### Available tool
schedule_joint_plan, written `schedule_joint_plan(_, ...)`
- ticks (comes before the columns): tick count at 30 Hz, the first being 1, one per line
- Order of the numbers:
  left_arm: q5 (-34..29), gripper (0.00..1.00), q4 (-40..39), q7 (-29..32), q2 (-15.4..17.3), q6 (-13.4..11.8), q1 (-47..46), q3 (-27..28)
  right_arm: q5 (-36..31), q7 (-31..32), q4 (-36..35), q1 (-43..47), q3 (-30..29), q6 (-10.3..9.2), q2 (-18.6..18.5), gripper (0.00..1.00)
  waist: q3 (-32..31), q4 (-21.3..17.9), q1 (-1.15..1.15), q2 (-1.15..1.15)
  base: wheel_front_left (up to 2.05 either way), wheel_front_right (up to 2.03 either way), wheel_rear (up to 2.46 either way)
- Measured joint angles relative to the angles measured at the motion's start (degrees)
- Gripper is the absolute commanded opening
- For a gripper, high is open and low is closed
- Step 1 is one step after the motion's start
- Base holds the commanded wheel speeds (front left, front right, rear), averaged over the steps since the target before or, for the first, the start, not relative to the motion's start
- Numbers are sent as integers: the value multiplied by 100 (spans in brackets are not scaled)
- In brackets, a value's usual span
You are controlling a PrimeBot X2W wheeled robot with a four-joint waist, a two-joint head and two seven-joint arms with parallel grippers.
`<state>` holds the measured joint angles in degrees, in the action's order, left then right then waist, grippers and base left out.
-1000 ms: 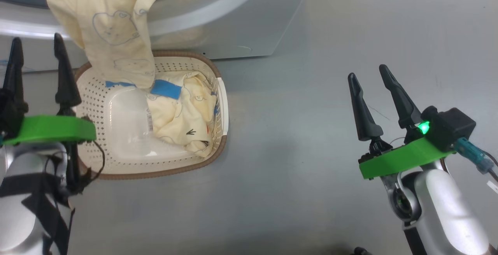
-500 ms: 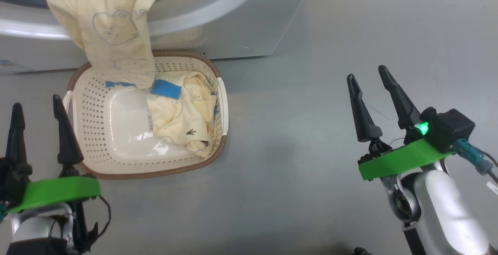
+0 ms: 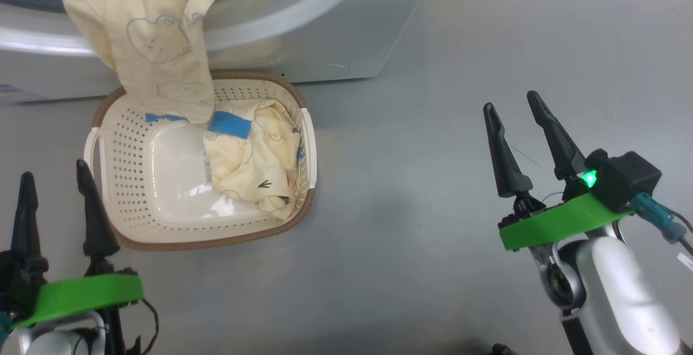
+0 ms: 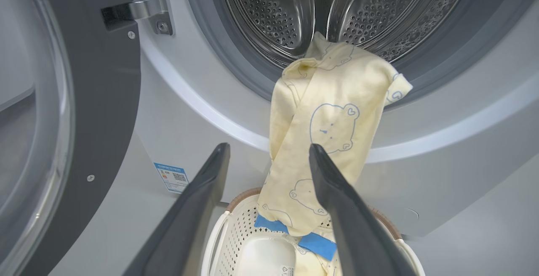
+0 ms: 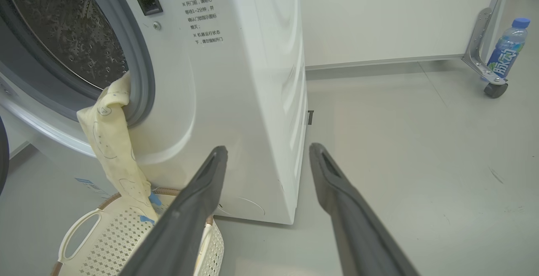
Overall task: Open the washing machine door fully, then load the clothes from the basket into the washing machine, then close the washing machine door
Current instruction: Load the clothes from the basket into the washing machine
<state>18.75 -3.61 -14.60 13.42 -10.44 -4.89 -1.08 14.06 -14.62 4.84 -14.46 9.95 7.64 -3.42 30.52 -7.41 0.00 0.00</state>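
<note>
The washing machine stands with its door swung wide to the left in the left wrist view, baring the steel drum. One cream garment with bear prints hangs from the drum's lip down into the basket. A second bundle of clothes lies in the basket's right half. My left gripper is open and empty, on the near left of the basket. My right gripper is open and empty over bare floor, far to the right of the basket.
A blue label sticker sits low on the washer's front. A water bottle stands by a caster and metal bracket at the back right. A white wall runs behind the machine.
My left gripper has drawn back from beside the basket's far left corner to its near left, open throughout. The right gripper and the clothes have not moved.
</note>
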Motion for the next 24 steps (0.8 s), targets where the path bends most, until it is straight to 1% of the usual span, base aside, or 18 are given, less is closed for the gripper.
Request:
schedule_joint_plan(17, 101, 100, 111, 3, -21, 8, -130, -49, 8, 0, 3, -9, 2, 0, -1, 100, 167, -21, 0, 0, 0, 0, 0)
schedule_joint_plan(19, 130, 100, 170, 3, -15, 89, -248, -77, 8, 0, 2, -13, 13, 0, -1, 100, 211, -26, 0, 0, 0, 0, 0)
schedule_joint_plan(20, 130, 100, 170, 3, -15, 89, -248, -77, 8, 0, 2, -13, 13, 0, -1, 100, 211, -26, 0, 0, 0, 0, 0)
schedule_joint_plan(24, 146, 100, 374, 7, 21, 185, -686, -137, 9, 0, 36, -65, 92, 0, -1, 100, 289, -72, 0, 0, 0, 0, 0)
